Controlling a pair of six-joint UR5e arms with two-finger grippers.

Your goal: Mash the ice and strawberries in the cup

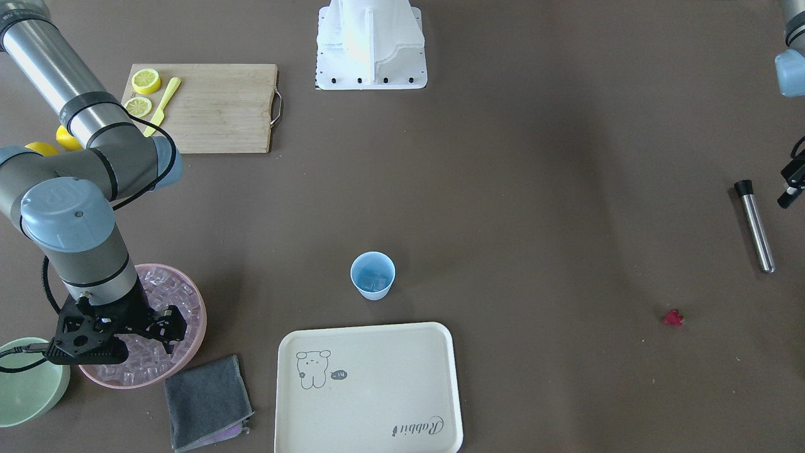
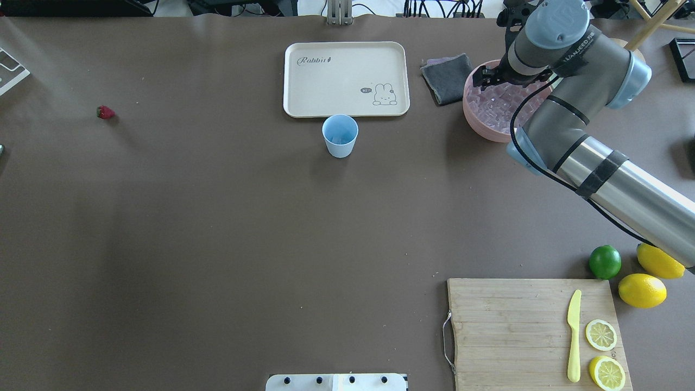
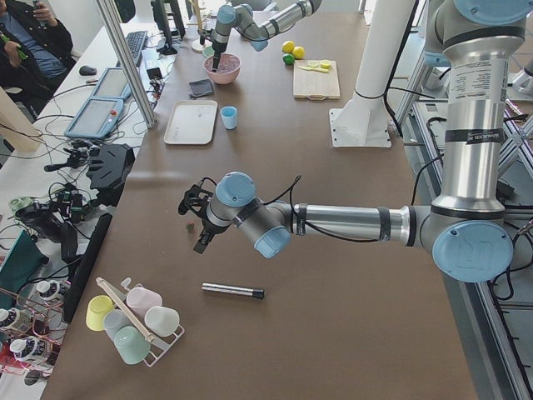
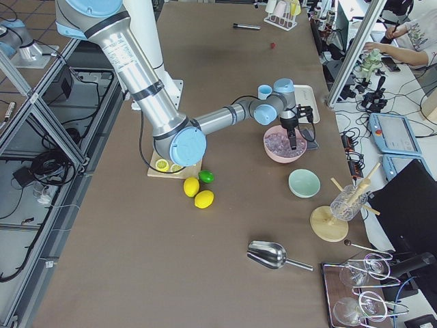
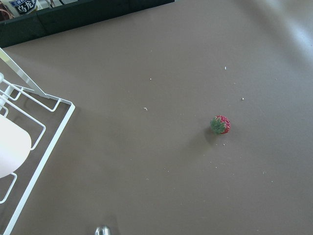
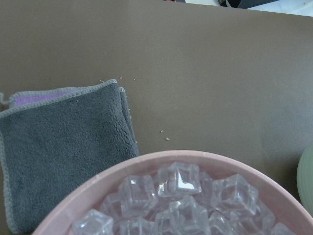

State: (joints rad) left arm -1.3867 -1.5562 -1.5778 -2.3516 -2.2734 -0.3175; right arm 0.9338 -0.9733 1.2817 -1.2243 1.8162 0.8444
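The light-blue cup [image 1: 373,275] stands upright mid-table beside the cream tray, with a few ice cubes in it. Most of the ice [image 6: 186,196] fills a pink bowl [image 1: 188,352]. My right gripper [image 1: 165,328] hangs just over that ice; its fingers look spread and empty. The strawberry [image 5: 220,125] lies alone on the bare table far to my left, and shows in the front view [image 1: 673,318] too. My left gripper [image 1: 791,185] hovers near it, open.
A steel muddler [image 1: 755,225] lies near the left gripper. A cream tray [image 1: 371,434], a grey cloth [image 1: 204,399] and a pale-green bowl [image 1: 25,390] flank the pink bowl. A cutting board [image 2: 521,331] with lemon slices and a yellow knife, a lime [image 2: 605,261] and lemons sit near my right.
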